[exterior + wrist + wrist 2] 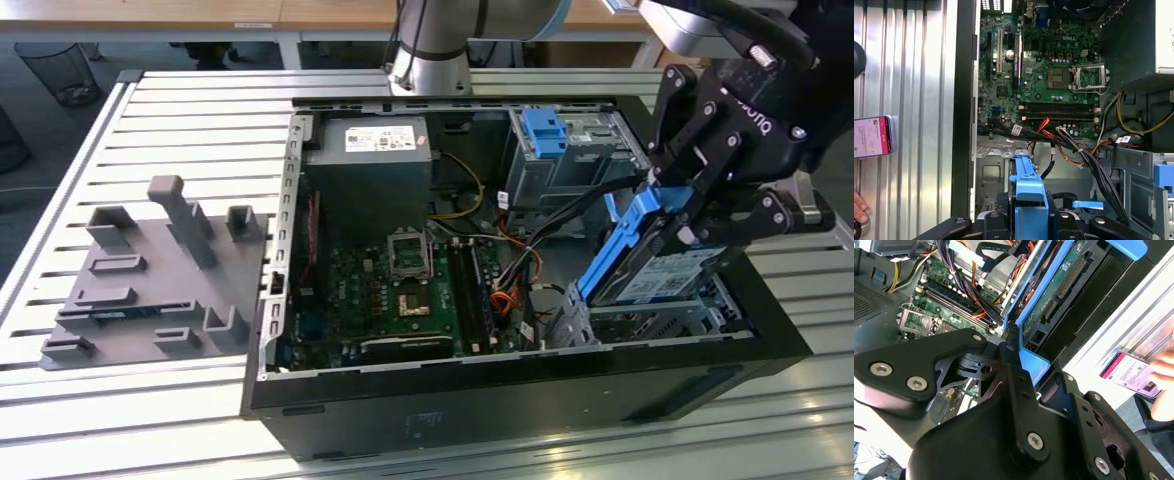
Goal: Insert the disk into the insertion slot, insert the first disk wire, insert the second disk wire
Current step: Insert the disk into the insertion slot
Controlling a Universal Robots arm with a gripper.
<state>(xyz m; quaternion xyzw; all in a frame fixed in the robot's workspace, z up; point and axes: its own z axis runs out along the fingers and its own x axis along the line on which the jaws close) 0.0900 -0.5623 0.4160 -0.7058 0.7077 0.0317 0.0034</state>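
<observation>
Evidently the first step is in hand: the fingers [1015, 377] are clamped on the blue frame of the disk [654, 275], which in the exterior view stands steeply tilted over the slot [661, 322], a ribbed metal cage in the corner of the open computer case [534, 400] at the exterior view's right. The disk's lower end appears to sit at or just inside the mouth of the slot, while most of its body is above it, so I judge the insertion begun but not finished. Finishing this step calls for keeping the frame square to the cage walls and clear of the bundle of wires [567, 212] just beside it. Neither disk wire looks plugged in, and I cannot tell which leads in the bundle belong to the disk. The contact between the disk's lower edge and the cage is hidden by the metal. A phone [873, 136] is held over the slatted counter [174, 130] beside the case, with part of a person's hand [859, 206] cut off at the frame edge.
</observation>
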